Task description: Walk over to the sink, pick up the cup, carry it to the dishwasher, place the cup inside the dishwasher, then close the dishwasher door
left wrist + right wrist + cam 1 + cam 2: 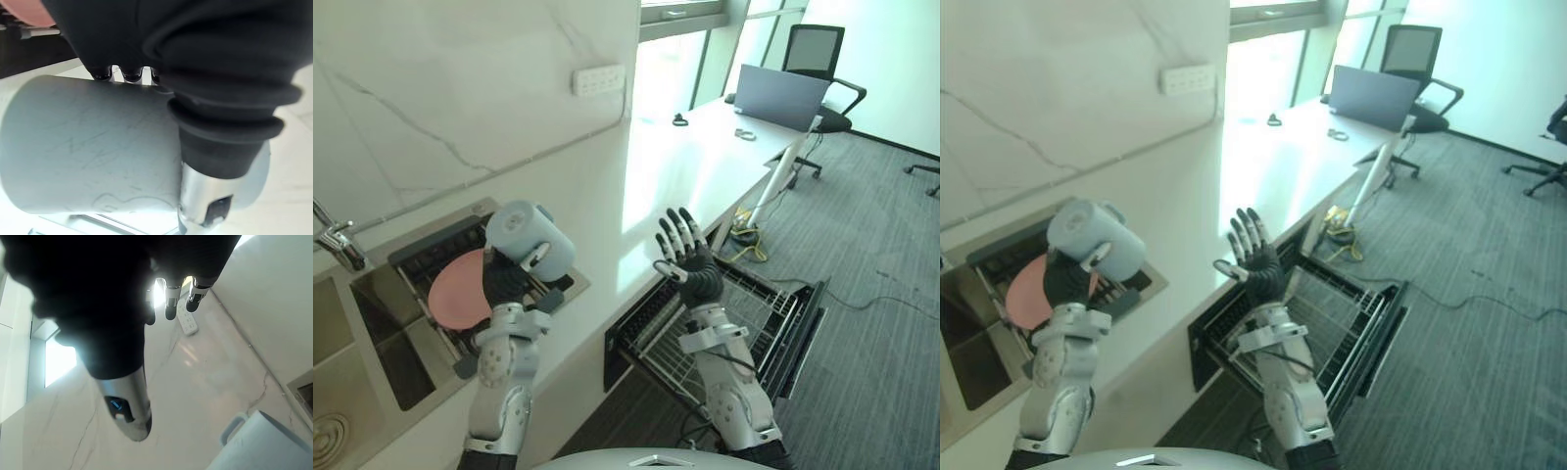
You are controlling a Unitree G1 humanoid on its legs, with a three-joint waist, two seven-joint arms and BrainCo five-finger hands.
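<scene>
My left hand (504, 281) has fingers wrapped round the cup (530, 235) body, a good hold; it looks light, rigid, smooth, likely slippery. On my right hand (688, 259) fingers are spread, empty.

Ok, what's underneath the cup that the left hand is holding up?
Below the cup, gripped by the left hand, a pink plate stands in a dark rack. The hand and cup cover the plate's right edge.

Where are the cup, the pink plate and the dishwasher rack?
cup (560, 245), left eye view, on its side wall.
pink plate (455, 294), left eye view, on its bare face.
dishwasher rack (766, 311), left eye view, on its wires.
</scene>
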